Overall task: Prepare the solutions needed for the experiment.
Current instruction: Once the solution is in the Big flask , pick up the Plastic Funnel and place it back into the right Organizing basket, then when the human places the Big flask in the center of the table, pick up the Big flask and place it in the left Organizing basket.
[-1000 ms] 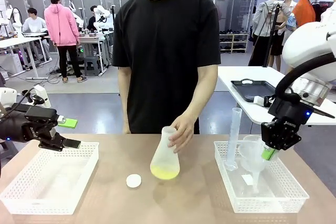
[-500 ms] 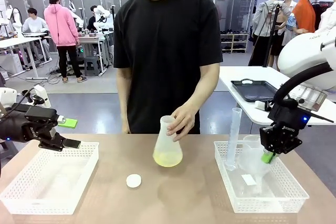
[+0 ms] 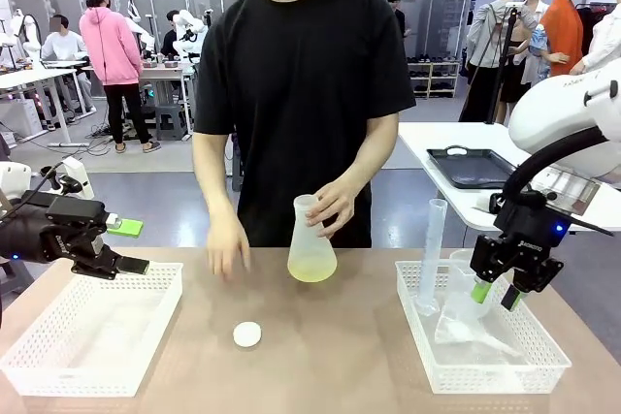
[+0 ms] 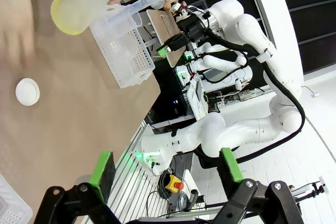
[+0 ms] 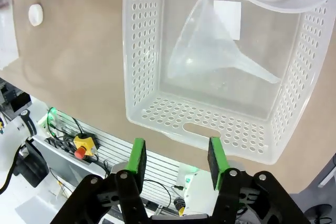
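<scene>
- Front view: left pincer [image 3: 126,246] spread wide, nothing in it, hanging above the far edge of the left basket [image 3: 29,375].
- Right pincer [image 3: 495,295] spread, nothing in it, above the right basket [image 3: 485,382], which holds a funnel [image 3: 475,332] lying on its side, a graduated cylinder [image 3: 432,254] and a beaker [image 3: 464,273].
- The solutions [image 3: 311,270] are a shallow yellow layer in the bottom of the flask [image 3: 309,235]. The person's hand [image 3: 332,208] grips the flask by the neck at mid-surface, far side. Cannot tell if its base touches the surface [image 3: 349,356].
- Person's other hand [image 3: 226,244] is in the air above the surface beside the flask. White cap [image 3: 247,334] lies nearer the robot, apart from both.
- Left wrist view: left pincer [image 4: 166,166] pads far apart, gap clear. Solutions [image 4: 71,17] at top left, cap [image 4: 27,91] below them.
- Right wrist view: right pincer [image 5: 177,156] pads apart, gap clear, over the basket's near rim [image 5: 199,129]. Funnel [image 5: 210,51] lies on the basket floor.
</scene>
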`<state>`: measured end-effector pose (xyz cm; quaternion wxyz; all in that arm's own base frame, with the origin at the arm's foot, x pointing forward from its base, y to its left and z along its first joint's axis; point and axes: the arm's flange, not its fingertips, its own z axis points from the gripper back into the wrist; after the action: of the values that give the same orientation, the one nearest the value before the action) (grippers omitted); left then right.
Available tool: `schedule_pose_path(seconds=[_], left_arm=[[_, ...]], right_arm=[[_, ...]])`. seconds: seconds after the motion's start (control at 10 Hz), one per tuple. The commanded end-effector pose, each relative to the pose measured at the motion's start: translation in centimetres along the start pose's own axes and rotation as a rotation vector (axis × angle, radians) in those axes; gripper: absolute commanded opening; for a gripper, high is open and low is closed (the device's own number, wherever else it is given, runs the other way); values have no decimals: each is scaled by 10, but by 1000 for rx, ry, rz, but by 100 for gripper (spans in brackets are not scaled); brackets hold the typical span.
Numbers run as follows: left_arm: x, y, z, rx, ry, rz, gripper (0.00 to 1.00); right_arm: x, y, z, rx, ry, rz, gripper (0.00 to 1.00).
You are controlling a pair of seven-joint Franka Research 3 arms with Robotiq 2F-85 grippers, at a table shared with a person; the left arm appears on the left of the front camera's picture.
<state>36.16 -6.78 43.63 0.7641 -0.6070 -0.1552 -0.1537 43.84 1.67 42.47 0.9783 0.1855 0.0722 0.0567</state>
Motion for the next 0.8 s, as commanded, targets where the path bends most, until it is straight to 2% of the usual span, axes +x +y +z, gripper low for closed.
schedule_pose_path(seconds=[0.0,0.7], left_arm=[[-2,1,0,-11,7,-19,100],[-2,1,0,-11,7,-19,100]], right_arm=[[-1,2,4,0,0,14,60],[-1,2,4,0,0,14,60]])
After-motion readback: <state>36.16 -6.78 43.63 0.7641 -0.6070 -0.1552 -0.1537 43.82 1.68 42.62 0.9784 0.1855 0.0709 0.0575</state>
